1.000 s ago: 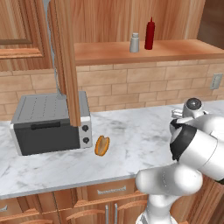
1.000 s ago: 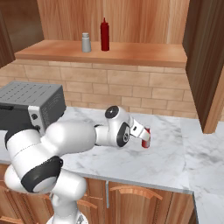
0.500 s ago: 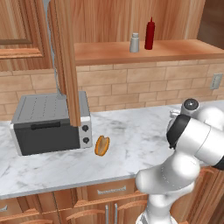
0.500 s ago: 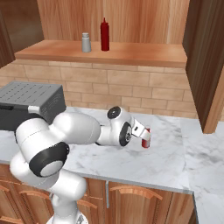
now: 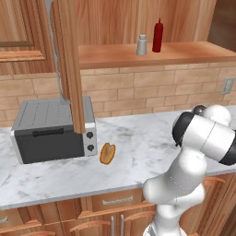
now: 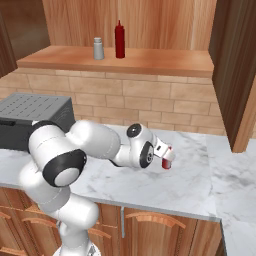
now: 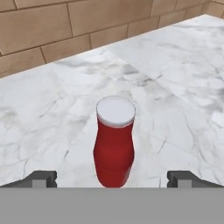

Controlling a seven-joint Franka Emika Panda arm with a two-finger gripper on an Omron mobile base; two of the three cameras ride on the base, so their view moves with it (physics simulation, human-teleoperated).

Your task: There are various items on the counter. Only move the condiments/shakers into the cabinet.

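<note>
Standing on the cabinet shelf already were the grey shaker and one red bottle, side by side, so two of the three condiments looked done. The second red bottle was upright on the counter, ahead of the gripper's spread, unclosed fingertips, not gripped. The bun lay by the toaster oven, rightly left alone.
</note>
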